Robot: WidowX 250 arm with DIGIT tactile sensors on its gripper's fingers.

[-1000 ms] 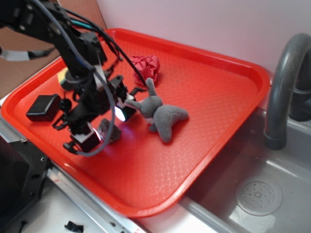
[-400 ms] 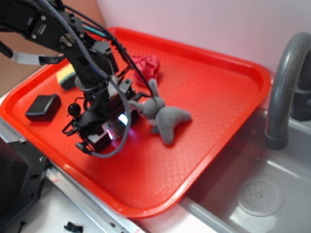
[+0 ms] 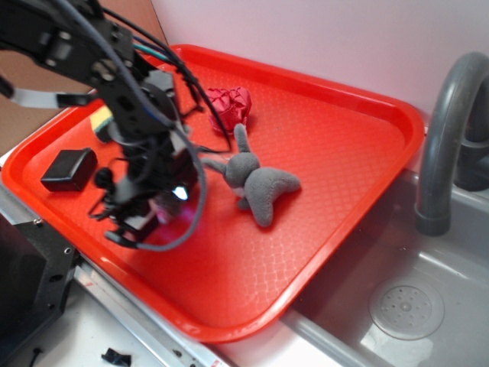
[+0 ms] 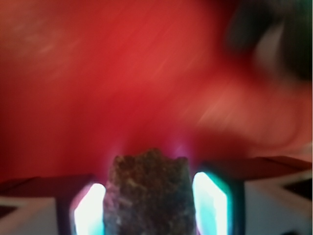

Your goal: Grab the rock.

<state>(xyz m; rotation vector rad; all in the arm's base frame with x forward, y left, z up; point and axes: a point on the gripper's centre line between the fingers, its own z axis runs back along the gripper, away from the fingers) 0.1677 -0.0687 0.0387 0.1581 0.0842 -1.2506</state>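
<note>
one rock (image 4: 149,196) fills the bottom of my wrist view, rough and speckled, wedged between the two glowing finger pads (image 4: 210,200) of the gripper (image 4: 149,205). both pads press its sides, so the gripper is clamped on the rock. the rock's lower part is cut off by the frame edge, and everything past it is a red smear with a dark blur at the top right that i can't identify.

from the exterior view, the gripper (image 3: 157,208) sits low over the near left part of the red tray (image 3: 344,145), and the arm and its cables cover most of it; i only catch a pale pinkish glint there, so the rock itself is hard to make out from here. whether it touches the tray floor, i cannot tell.

counting what's on the tray: one black block (image 3: 69,168) to the left of the gripper near the tray's left rim, one grey plush toy (image 3: 260,183) just to the right of the gripper, one red faceted ball (image 3: 229,107) behind the plush, and one yellow-and-green object (image 3: 102,121) half hidden behind the arm.

the right end and near corner of the tray are open floor. the tray's near rim runs just below the gripper. beyond the tray's right edge is a grey sink (image 3: 405,306) with one drain and one curved faucet (image 3: 447,130).
</note>
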